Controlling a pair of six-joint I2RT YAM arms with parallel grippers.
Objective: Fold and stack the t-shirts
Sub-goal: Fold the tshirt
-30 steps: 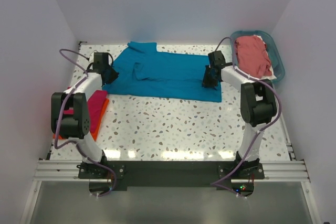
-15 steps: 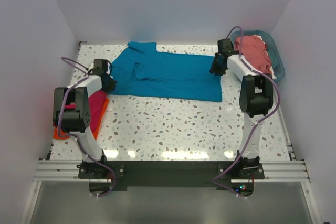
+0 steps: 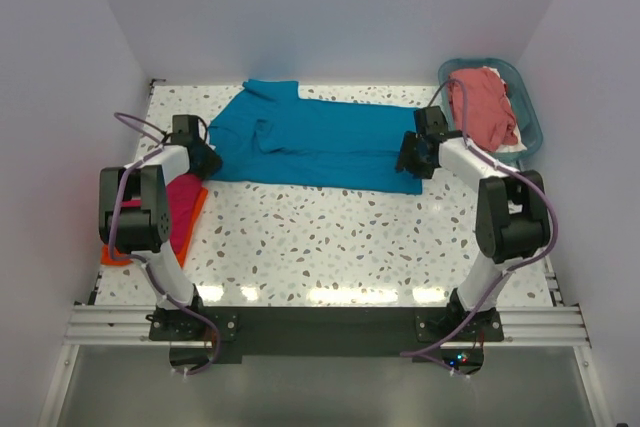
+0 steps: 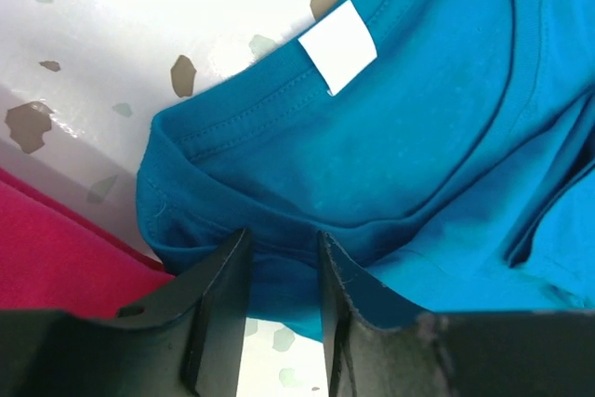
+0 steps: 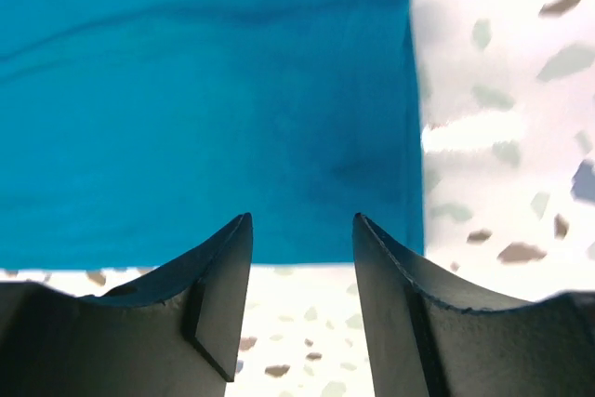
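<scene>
White arms (image 3: 170,160), black joints (image 3: 135,219), looping lilac cables (image 3: 133,122), black pincer fingers (image 5: 223,295)

Robot lab cell: white walls (image 3: 330,7), speckled table (image 3: 330,237) — aluminium rail (image 3: 545,325).

Teal plastic basket (image 3: 530,115) at far-R corner of speckled terrazzo table (image 3: 330,237); white walls (image 3: 330,7) around

The top camera is looking down from above and behind both arms (image 3: 165,162) onto the whole table (image 3: 330,237), while each wrist camera is staring closely past its own jaws at the teal t-shirt (image 3: 320,142) shared by all views, collar (image 4: 242,127) beyond the left jaws, hem corner (image 5: 400,239) beyond the right.
</scene>
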